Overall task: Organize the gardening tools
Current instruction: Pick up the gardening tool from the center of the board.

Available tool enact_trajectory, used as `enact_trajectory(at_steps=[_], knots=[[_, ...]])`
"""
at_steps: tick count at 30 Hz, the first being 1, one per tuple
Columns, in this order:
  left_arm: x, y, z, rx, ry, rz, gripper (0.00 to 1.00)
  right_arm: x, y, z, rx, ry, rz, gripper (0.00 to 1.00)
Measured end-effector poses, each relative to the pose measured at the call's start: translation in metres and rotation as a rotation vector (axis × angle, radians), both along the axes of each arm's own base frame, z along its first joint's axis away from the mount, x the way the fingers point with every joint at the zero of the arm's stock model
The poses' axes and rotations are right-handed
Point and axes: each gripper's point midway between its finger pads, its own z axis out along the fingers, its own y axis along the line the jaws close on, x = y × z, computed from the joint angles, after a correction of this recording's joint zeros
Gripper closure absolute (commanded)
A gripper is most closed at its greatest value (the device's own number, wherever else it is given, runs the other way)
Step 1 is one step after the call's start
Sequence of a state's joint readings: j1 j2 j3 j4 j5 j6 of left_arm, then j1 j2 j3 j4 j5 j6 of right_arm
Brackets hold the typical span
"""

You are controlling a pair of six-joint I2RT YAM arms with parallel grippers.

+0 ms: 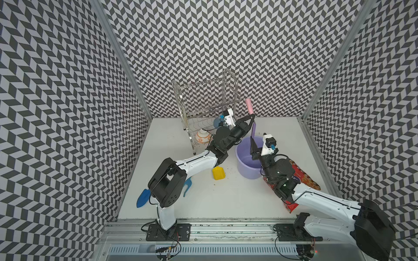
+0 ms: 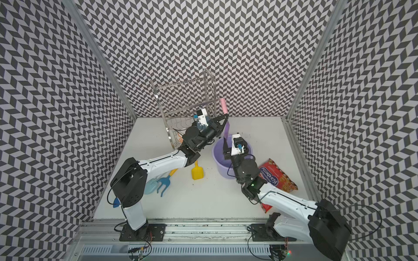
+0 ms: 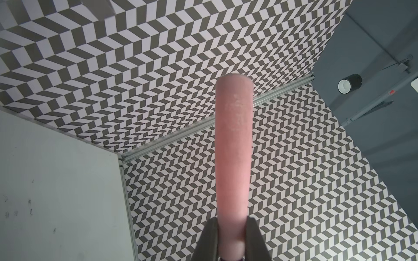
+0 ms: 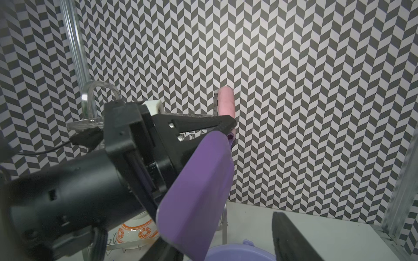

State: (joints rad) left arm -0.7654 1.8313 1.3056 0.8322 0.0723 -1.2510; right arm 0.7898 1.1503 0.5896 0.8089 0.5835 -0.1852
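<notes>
1. Nearest me, the pale-blue trowel (image 2: 150, 186) and blue fork (image 2: 164, 183) lie side by side, not yet sorted.
2. Further in, the yellow scoop (image 1: 218, 173) lies near the lavender bucket (image 1: 247, 172), which looks empty.
3. Over the bucket, the right gripper (image 1: 253, 145) has its jaws apart around the blade of the purple scoop (image 1: 253, 130).
4. Farthest back, the left gripper (image 1: 251, 117) is clamped on that scoop's pink handle and holds it upright. I'd say barely begun.
</notes>
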Motion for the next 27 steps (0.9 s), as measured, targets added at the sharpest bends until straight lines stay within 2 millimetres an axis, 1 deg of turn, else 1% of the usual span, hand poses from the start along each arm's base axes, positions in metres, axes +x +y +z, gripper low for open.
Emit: enact_trajectory(at_steps=[1, 2, 3, 5, 7, 9, 12, 16, 20, 24, 27], knots=[[0.000, 0.000, 0.001, -0.003, -0.003, 0.000, 1.00, 0.000, 0.000, 0.002, -0.009, -0.005, -0.006, 0.60], [0.000, 0.000, 0.001, -0.004, -0.003, 0.000, 1.00, 0.001, -0.001, 0.004, -0.020, -0.013, -0.014, 0.70], [0.000, 0.000, 0.001, -0.004, -0.003, 0.000, 1.00, 0.001, -0.001, 0.005, -0.026, -0.015, -0.020, 0.77], [0.000, 0.000, 0.000, -0.003, -0.002, 0.001, 1.00, 0.003, 0.000, 0.008, -0.041, -0.020, -0.030, 0.90], [0.001, 0.002, 0.000, -0.004, -0.001, 0.008, 1.00, 0.005, -0.003, 0.011, -0.044, -0.021, -0.055, 1.00], [0.002, 0.003, 0.000, -0.005, -0.001, 0.011, 1.00, 0.008, -0.011, 0.015, -0.038, -0.023, -0.089, 1.00], [0.002, 0.003, -0.001, -0.007, -0.001, 0.009, 0.99, 0.007, -0.011, 0.014, -0.044, -0.014, -0.093, 1.00], [-0.001, 0.002, 0.000, -0.007, -0.014, -0.006, 0.73, 0.004, -0.014, 0.014, -0.039, 0.000, -0.091, 1.00], [-0.008, -0.001, 0.006, -0.006, -0.055, -0.030, 0.55, -0.001, -0.019, 0.017, -0.006, 0.023, -0.079, 1.00], [-0.012, -0.003, 0.009, 0.001, -0.086, -0.044, 0.40, -0.005, -0.023, 0.015, 0.027, 0.061, -0.066, 1.00], [-0.014, -0.004, 0.011, 0.011, -0.110, -0.046, 0.26, -0.006, -0.024, 0.017, 0.038, 0.093, -0.064, 1.00]])
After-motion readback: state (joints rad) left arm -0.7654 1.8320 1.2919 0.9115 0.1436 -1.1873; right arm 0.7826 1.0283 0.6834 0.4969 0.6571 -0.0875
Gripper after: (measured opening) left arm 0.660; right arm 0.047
